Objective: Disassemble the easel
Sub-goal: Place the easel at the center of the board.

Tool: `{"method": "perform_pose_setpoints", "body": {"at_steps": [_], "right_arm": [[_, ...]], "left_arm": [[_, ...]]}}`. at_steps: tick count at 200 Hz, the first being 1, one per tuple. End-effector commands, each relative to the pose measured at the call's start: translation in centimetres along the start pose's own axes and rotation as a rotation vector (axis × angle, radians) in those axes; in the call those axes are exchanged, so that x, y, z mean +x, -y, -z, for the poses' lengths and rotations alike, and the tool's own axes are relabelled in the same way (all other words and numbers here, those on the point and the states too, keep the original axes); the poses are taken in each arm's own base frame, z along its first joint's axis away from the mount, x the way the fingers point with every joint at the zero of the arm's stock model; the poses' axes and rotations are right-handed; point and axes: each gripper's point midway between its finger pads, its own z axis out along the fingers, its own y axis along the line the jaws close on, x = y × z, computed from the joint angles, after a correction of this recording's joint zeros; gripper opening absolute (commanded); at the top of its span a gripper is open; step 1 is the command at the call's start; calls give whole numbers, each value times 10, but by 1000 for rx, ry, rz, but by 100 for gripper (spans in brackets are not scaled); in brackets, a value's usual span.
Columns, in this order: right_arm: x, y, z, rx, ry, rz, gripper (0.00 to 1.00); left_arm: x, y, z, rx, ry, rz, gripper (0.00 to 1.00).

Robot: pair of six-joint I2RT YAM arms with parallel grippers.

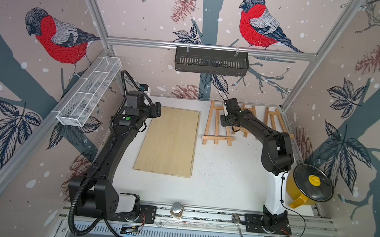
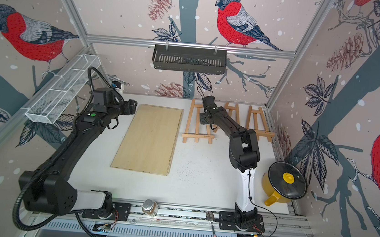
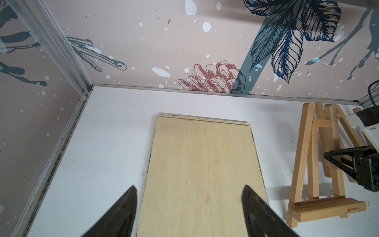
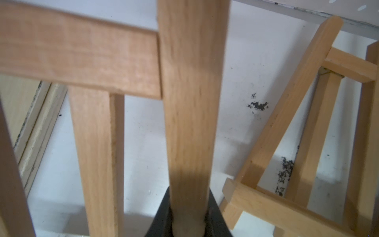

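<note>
**Operator:** Which view settles the right hand?

**Inspector:** Only your right wrist view. There the right gripper (image 4: pixel 188 220) is clamped on one upright (image 4: pixel 190 102) of the easel (image 4: pixel 82 53), with its black fingers (image 4: pixel 162 215) pressed to both sides of the wood. In both top views the arm's own wrist covers that contact, so you cannot confirm the grasp from above.

**Operator:** And the left?

**Inspector:** Your left wrist view shows the left gripper (image 3: pixel 189 190) released, jaws wide apart and holding nothing. It hangs above the plywood board (image 3: pixel 203 164) without touching it.

**Operator:** Where is the easel, and how does it lie?

**Inspector:** It is on the white table (image 1: pixel 226 174), far right quarter, near the board's far right corner. It is the leftmost of three.

- **Neighbours:** The right wrist view shows a second easel (image 4: pixel 287 123) just beside it, with bare table between the two. From above, the arm hides most of that one. A third easel (image 2: pixel 263 132) stands nearer the right wall.
- **Direction:** The long axis runs front to back. The ledge (image 1: pixel 218 138) faces the robot bases and the apex points at the back wall.
- **Tilt:** You cannot tell from these frames whether it leans or lies flat
</note>
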Motion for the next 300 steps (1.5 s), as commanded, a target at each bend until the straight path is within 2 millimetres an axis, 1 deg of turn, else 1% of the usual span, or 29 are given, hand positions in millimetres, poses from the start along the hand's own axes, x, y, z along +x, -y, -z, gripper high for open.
{"method": "perform_pose_setpoints", "body": {"at_steps": [1,9,52,81,110,129,151,158,166,183,197,205,215,217,226,234,246,256,262,269,271,277,286,300], "right_arm": [[-12,3,-12,7,36,-19,9],[-14,4,-16,10,41,-19,9],[-14,13,-43,59,33,-18,9],[-11,18,-58,79,32,-15,10],[-13,23,-65,94,42,-24,11],[-15,26,-67,108,56,-26,12],[-17,32,-71,117,62,-31,13],[-17,33,-72,119,63,-31,14],[-17,35,-73,121,61,-30,18],[-20,36,-70,123,66,-16,36],[-26,33,-60,128,87,6,44],[-30,30,-50,128,110,22,46],[-35,24,-38,121,143,43,48],[-38,22,-32,120,156,48,48],[-41,16,-17,110,188,70,51],[-46,5,-1,90,227,97,52],[-48,-9,22,67,272,129,52],[-47,-26,42,22,299,159,51],[-45,-36,54,-12,311,172,49],[-41,-52,67,-70,324,196,42],[-37,-57,68,-89,319,206,40],[-30,-73,81,-155,327,231,32],[-16,-97,98,-257,333,269,22],[11,-138,124,-417,329,338,15]], "left_arm": [[-10,3,-2,28,35,4,78],[-8,3,-4,29,29,4,78],[-2,1,-13,28,5,10,78],[3,-10,-18,-17,-14,14,78],[11,-23,-22,-70,-27,20,78],[18,-34,-26,-110,-43,43,75],[25,-43,-36,-83,-66,93,70],[28,-45,-40,-61,-78,115,68],[32,-48,-45,-38,-93,141,65],[41,-53,-55,4,-136,187,61],[48,-55,-63,9,-185,209,61],[50,-55,-66,12,-222,206,61],[54,-53,-69,24,-251,208,58],[55,-53,-70,26,-255,208,57],[57,-52,-72,38,-259,213,57],[56,-50,-72,50,-256,212,57],[53,-48,-71,56,-247,210,57],[50,-48,-68,51,-236,208,57],[47,-49,-66,46,-228,204,57],[44,-49,-63,42,-219,199,57],[43,-50,-63,40,-216,199,58],[41,-50,-61,37,-206,195,58],[35,-49,-56,38,-189,189,58],[26,-46,-49,43,-158,187,58]]}}
